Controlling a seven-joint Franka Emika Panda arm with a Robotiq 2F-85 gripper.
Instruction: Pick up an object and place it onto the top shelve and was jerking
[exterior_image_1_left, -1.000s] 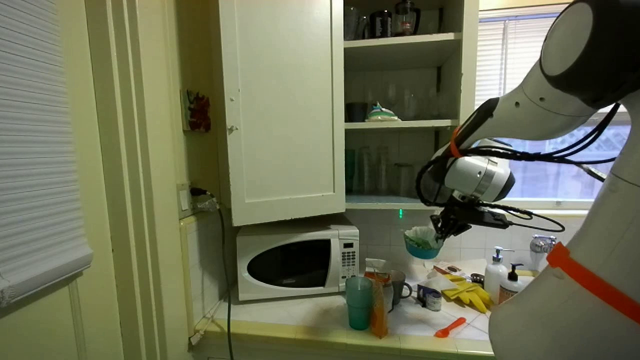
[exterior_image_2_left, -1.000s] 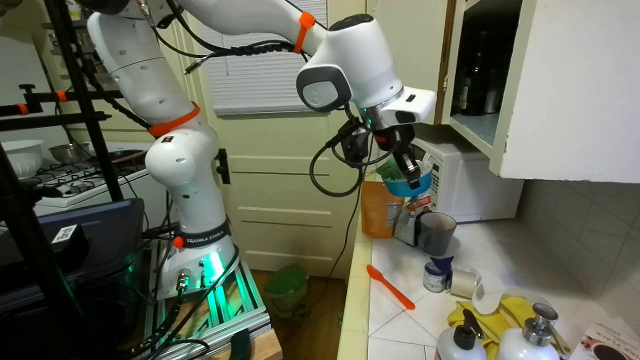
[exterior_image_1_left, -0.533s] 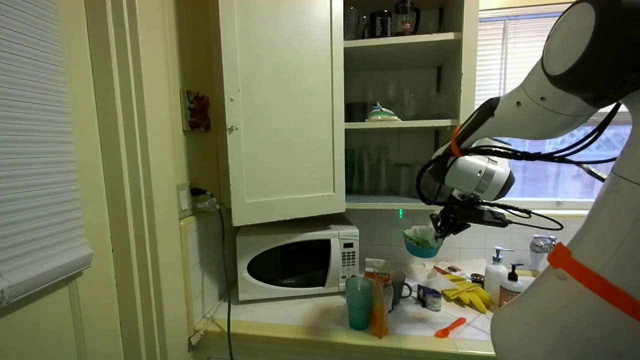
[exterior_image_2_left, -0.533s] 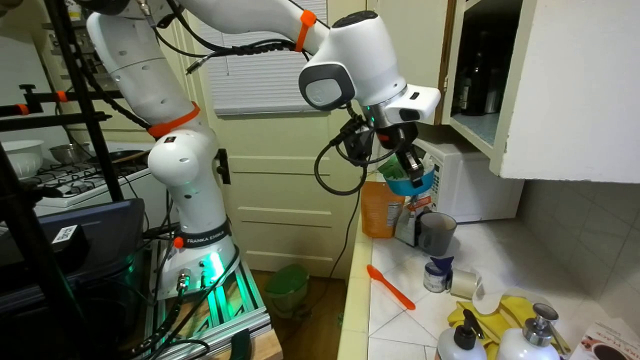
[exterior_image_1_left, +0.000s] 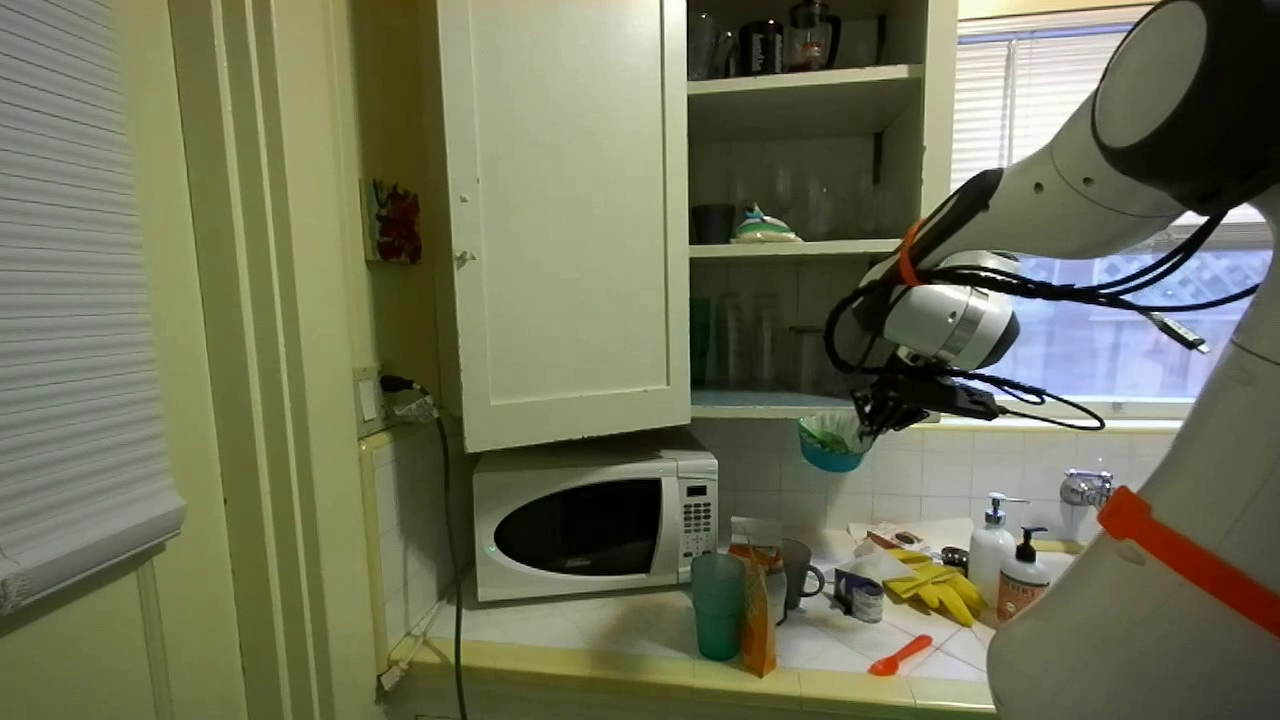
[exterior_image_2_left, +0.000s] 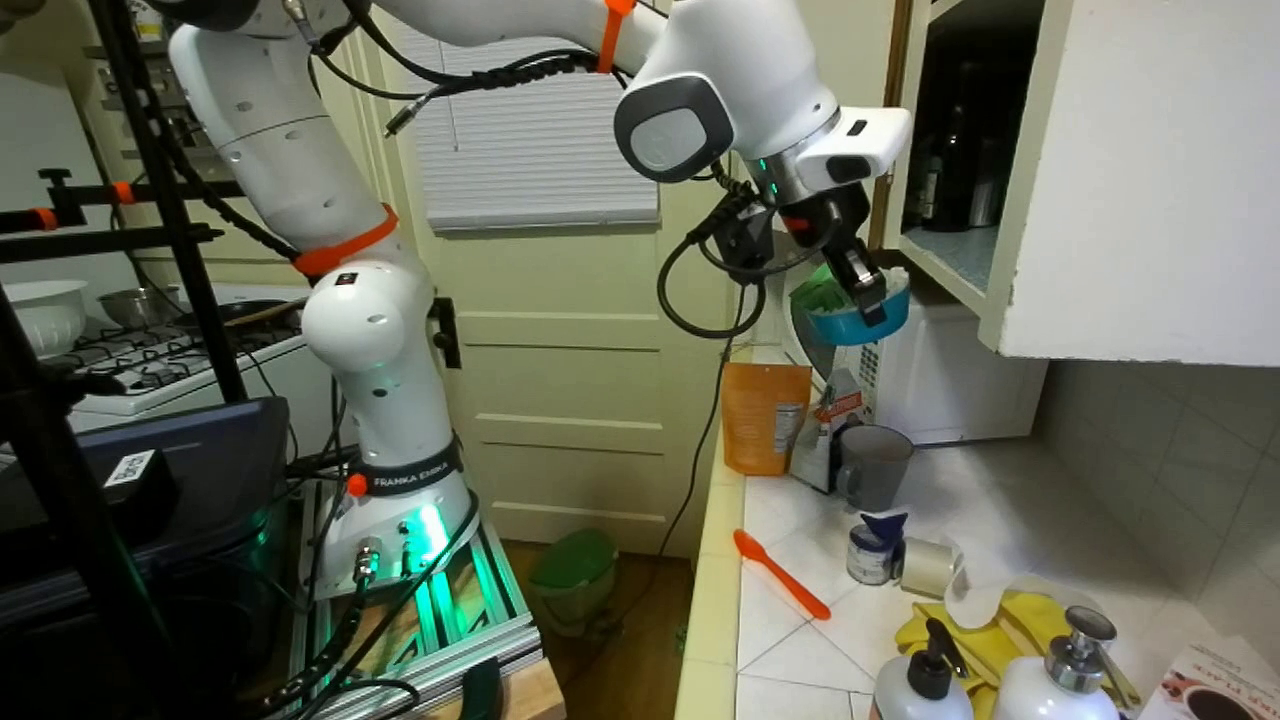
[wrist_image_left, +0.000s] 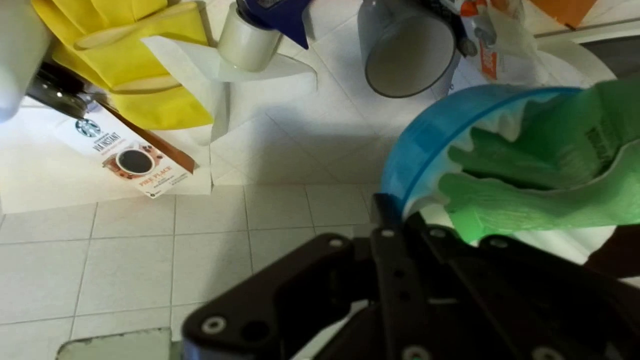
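Bowl (exterior_image_2_left: 842, 328), blue: aloft over the table (exterior_image_2_left: 1000, 500), near the bottom shelf (exterior_image_1_left: 755, 411) (gap in depth: I cannot tell). End effector (wrist_image_left: 401, 212): jaws nearly together, pinching the bowl's side. Contents: green packet (wrist_image_left: 550, 205), jutting out. Top shelf (exterior_image_1_left: 805, 82): not reached. Risks, I judge: jerking could twist this one-sided hold, spilling the packet; climbing too close could knock bowl against bottom shelf.
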